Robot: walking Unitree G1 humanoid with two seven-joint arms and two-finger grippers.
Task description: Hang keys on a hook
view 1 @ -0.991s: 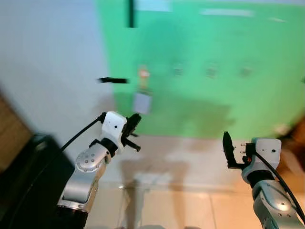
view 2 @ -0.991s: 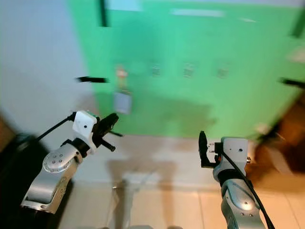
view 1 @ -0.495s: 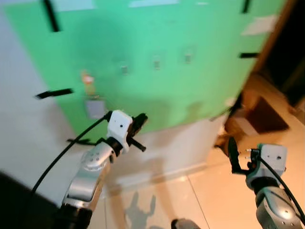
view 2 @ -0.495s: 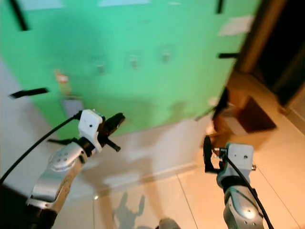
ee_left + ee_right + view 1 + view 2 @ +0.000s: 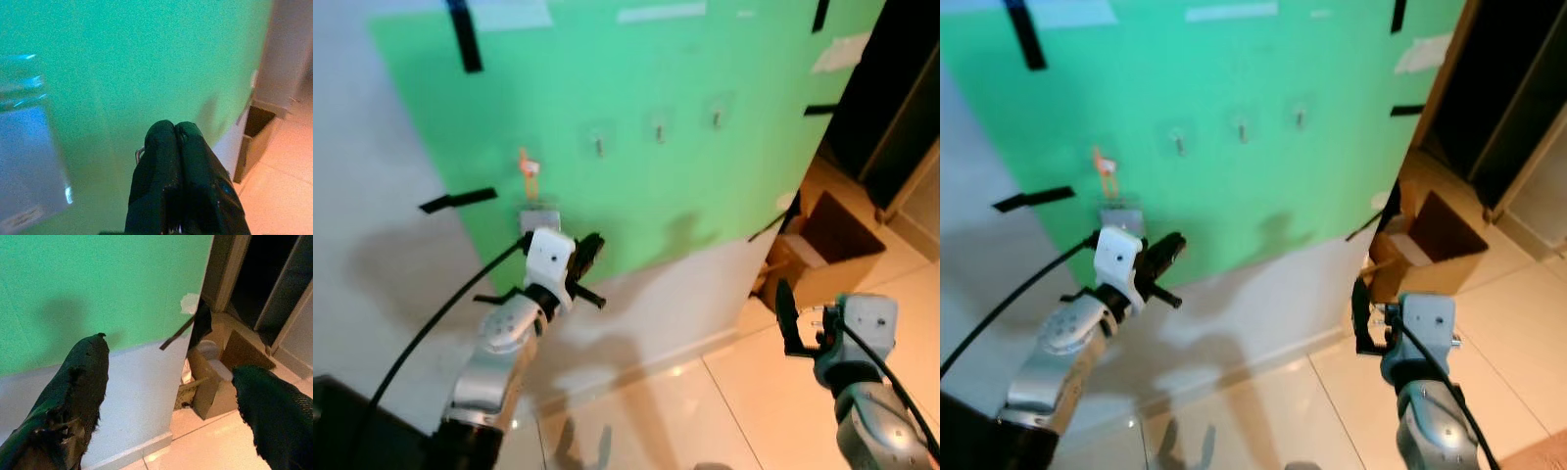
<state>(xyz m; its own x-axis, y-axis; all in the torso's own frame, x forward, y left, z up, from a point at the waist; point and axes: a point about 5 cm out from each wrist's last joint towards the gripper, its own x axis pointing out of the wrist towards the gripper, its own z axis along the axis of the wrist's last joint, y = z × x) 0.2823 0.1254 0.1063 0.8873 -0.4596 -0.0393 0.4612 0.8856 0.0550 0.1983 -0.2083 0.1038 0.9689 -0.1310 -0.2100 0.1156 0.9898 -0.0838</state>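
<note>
green board (image 5: 705, 186): keys (image 5: 530, 181) in left claw (image 5: 590, 245)

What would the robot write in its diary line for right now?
keys: in left gripper | left gripper: shut, holding keys | right gripper: open, idle

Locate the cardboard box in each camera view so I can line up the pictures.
Left eye view: cardboard box on the floor at the right, by the dark doorway.
Right eye view: box at the right, same spot.
Left wrist view: box past the green sheet's far edge.
Right wrist view: box on the floor beside the wall's corner.
Shared landmark: green sheet; the box stands just past its lower right corner.
</note>
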